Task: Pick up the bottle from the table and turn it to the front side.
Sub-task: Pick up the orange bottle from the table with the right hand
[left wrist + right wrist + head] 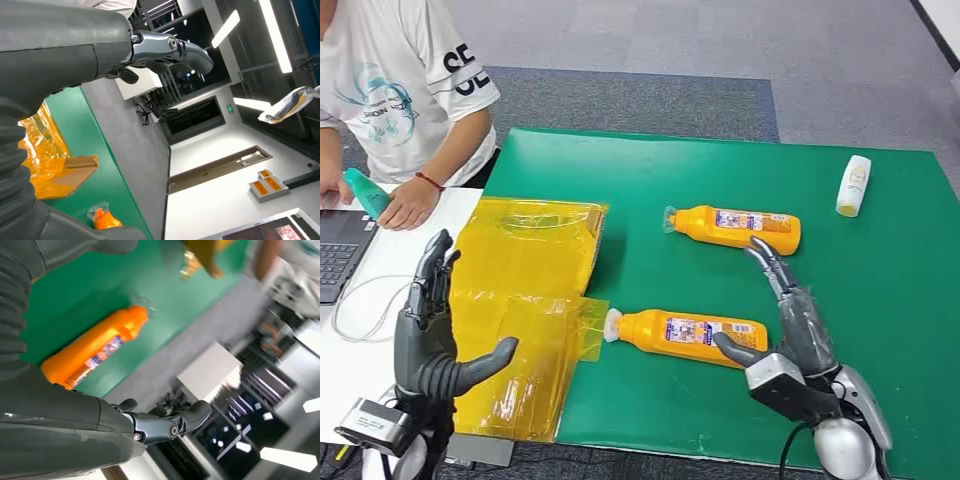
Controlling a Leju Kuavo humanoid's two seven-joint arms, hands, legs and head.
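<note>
Two orange bottles lie on their sides on the green mat. The nearer bottle points its cap left, label up. The farther bottle lies parallel behind it. My right hand hovers open just right of the nearer bottle's base, thumb close to its end, fingers stretched toward the farther bottle. My left hand is raised open over the yellow plastic wrap, holding nothing. In the left wrist view, a bottle's capped end lies on the mat.
Crumpled yellow plastic wrap covers the mat's left part. A small white bottle lies at the far right. A person sits at the back left by a laptop, with a teal bottle in hand.
</note>
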